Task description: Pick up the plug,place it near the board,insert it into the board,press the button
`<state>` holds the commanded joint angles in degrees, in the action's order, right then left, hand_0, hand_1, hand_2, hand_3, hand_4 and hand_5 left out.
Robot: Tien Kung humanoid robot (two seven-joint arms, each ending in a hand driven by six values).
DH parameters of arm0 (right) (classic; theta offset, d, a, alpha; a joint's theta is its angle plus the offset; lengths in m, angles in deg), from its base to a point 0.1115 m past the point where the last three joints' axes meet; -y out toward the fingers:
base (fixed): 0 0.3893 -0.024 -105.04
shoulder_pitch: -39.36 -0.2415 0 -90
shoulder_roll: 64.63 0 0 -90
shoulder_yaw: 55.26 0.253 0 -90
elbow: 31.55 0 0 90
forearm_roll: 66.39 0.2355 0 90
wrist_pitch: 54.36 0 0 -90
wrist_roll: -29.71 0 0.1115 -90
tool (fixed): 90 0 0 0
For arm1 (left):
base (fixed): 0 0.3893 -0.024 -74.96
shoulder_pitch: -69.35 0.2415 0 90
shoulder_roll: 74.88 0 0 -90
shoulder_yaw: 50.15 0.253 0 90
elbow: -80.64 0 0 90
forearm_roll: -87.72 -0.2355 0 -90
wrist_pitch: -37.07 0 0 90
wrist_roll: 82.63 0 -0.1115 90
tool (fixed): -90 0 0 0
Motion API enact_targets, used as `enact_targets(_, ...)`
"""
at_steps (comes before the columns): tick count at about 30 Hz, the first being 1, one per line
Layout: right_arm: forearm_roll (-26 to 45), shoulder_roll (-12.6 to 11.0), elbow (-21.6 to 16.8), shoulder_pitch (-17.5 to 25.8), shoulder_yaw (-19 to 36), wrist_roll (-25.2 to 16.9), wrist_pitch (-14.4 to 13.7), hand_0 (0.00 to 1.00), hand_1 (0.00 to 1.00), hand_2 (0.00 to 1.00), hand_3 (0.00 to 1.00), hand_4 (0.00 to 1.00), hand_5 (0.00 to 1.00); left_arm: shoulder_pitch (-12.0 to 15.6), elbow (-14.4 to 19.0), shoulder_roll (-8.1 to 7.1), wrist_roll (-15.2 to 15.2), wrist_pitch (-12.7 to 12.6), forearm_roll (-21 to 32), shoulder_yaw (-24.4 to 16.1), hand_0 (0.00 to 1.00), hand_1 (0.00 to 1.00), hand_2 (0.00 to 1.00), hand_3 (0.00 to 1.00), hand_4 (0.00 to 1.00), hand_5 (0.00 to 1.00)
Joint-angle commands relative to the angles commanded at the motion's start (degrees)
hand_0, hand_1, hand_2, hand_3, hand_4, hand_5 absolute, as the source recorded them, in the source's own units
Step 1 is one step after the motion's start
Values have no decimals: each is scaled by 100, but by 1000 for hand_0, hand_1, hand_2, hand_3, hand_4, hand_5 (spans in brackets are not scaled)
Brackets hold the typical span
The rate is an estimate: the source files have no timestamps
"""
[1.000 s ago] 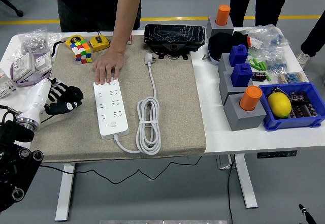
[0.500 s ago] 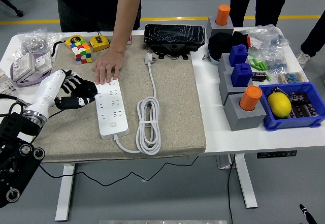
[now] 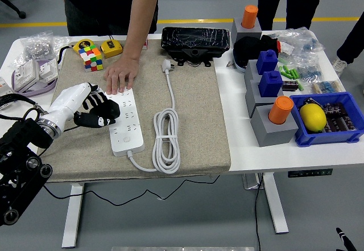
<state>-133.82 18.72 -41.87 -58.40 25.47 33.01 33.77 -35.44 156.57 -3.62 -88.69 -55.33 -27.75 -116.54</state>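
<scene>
Reaching in from the left in the head view, the robot's black five-fingered left hand [image 3: 98, 111] hovers with fingers curled around a black plug, at the left edge of the white rectangular power strip board [image 3: 125, 122], which a person's hand [image 3: 120, 74] pins at its far end on the bench's beige mat [image 3: 196, 120]. The board's own small white plug [image 3: 167, 65] lies near the mat's far edge, its white cable coiled just right of the board. I judge the black plug light and rigid, best pinched by its body, the stiff cord dragging.

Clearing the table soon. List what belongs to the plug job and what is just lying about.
Job: black plug, its thin black cord, power strip with its coiled white cord, left hand, person's hand resting on the strip.

Lying about: puzzle cube, lemon, blue bin, black case, orange-topped blocks.
</scene>
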Motion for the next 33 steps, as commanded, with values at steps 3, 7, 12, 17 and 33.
enact_targets(3,4,-4,0,-5,-4,0,0,821,764,746,787,998,998,-85,-61,-43,-29,-30,1,136,380,494,453,483,601,2)
enact_targets(7,11,-8,0,-12,-16,-3,0,821,764,747,786,998,998,-185,-127,-101,-39,1,28,240,382,498,459,486,601,2)
enact_targets(12,13,-13,0,-14,-18,-2,0,821,764,747,786,998,998,-265,-273,-109,-35,21,36,308,382,498,459,486,601,2)
enact_targets(17,9,-16,0,-17,-8,3,-1,820,763,747,787,998,998,-316,-381,-108,-21,21,23,343,387,504,458,487,601,2)
enact_targets(33,34,-28,0,-38,-32,0,2,820,763,747,785,998,998,-470,-672,-164,-4,15,-64,450,395,515,463,494,599,2)
